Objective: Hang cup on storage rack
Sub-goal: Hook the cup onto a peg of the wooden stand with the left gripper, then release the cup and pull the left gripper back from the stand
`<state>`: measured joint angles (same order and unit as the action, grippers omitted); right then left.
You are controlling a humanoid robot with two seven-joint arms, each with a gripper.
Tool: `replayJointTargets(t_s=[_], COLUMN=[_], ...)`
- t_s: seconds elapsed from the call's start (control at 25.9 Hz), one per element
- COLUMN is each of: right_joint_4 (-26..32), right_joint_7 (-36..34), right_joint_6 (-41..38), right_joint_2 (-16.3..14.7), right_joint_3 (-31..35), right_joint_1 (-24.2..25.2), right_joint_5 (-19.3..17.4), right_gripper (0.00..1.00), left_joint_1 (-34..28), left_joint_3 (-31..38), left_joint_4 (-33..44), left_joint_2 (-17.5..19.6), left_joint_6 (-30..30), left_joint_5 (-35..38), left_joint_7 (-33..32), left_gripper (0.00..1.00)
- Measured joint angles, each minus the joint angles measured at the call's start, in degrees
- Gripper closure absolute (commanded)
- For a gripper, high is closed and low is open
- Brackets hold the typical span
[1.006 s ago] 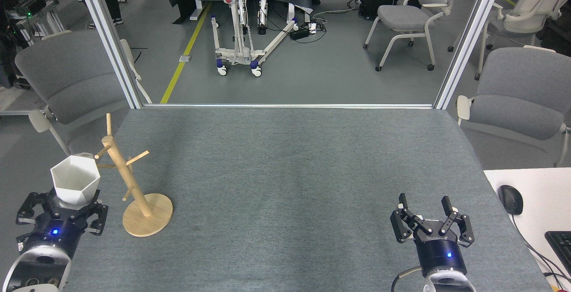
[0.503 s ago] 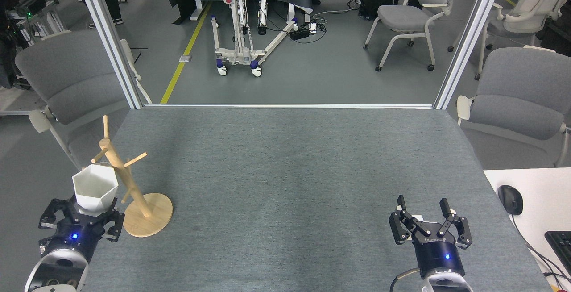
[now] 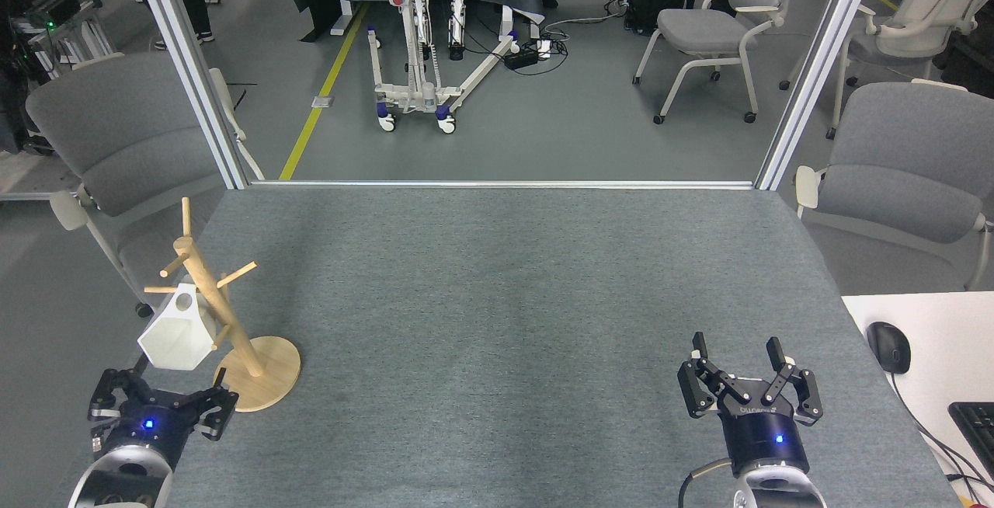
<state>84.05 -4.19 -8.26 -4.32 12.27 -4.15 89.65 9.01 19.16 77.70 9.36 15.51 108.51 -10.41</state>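
Cup (image 3: 177,336) now on rack (image 3: 220,312), left claw (image 3: 161,398) off.

Cup (image 3: 177,335): matte white, plain, no pattern. Storage rack (image 3: 225,320): light natural wood, pale yellow-tan, disc base same tone. Table (image 3: 505,298) under the rack: grey-green felt, faintly mottled. Left gripper (image 3: 161,403) and right gripper (image 3: 740,368): black, each with one blue light. Floor line beyond rack: yellow.

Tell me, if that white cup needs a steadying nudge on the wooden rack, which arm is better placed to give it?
Probably the left. The left gripper sits open just below the cup, which hangs tilted on the rack. The right gripper, also open, is far across the table.
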Motion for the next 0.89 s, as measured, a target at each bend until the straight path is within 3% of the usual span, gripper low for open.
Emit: replayJointTargets(t_s=[0.27, 0.58, 0.89], right_joint_4=[0.0, 0.1, 0.1], right_joint_7=[-0.2, 0.2, 0.6], right_joint_6=[0.0, 0.0, 0.0], right_joint_2=[0.1, -0.1, 0.4], right_joint_3=[0.0, -0.1, 0.1], right_joint_1=[-0.3, -1.3, -1.5], right_joint_5=[0.0, 0.0, 0.0], right_gripper=[0.01, 0.01, 0.01], left_joint_1=[-1.0, -1.8, 1.6], left_joint_3=[0.0, -1.4, -15.7], left_joint_4=[-5.8, -2.0, 4.7], left_joint_2=[-2.1, -14.2, -17.1], left_joint_6=[0.7, 4.9, -2.4], left_joint_5=[-1.2, -3.0, -11.3], left_joint_7=[5.4, 9.2, 9.3], left_gripper=[0.02, 0.02, 0.02])
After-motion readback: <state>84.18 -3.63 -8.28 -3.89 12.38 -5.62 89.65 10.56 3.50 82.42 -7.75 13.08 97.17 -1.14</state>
